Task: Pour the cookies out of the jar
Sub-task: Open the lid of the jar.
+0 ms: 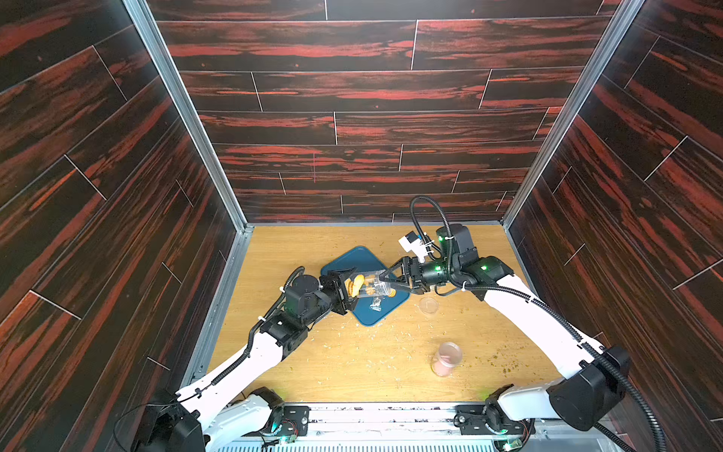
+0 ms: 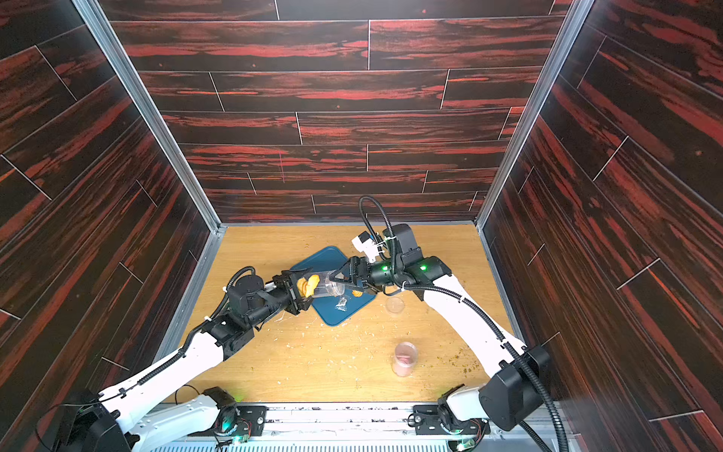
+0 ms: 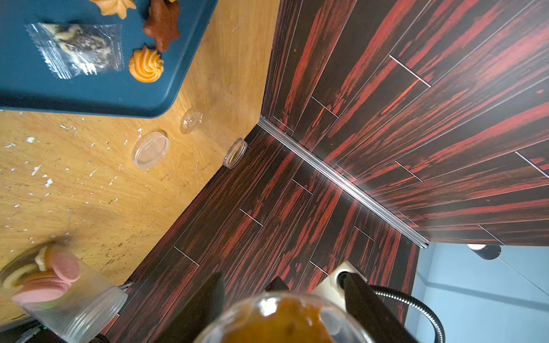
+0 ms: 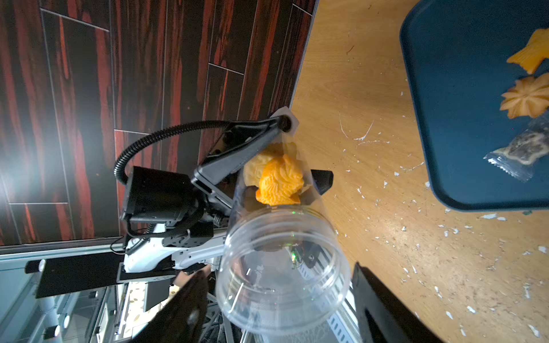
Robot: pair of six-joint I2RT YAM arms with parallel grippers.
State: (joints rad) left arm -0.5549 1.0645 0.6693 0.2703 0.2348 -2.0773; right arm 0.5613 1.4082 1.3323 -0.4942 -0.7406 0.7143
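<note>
Over the blue tray (image 1: 348,259) | left jaws clamp the jar (image 1: 373,289) sideways by its base; right jaws wide around its mouth | unscrewing lid: some cookies (image 1: 355,285) sit at base, others on tray | next I'd close right jaws and twist the lid.

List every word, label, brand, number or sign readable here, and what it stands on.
No text can be read in any view.
On the small clear crinkled packet on the dark blue plastic tray: no legible print.
On the clear plastic jar of yellow and orange cookies: no label.
On the second clear jar holding pink round cookies: no label.
On the round clear lid: nothing.
</note>
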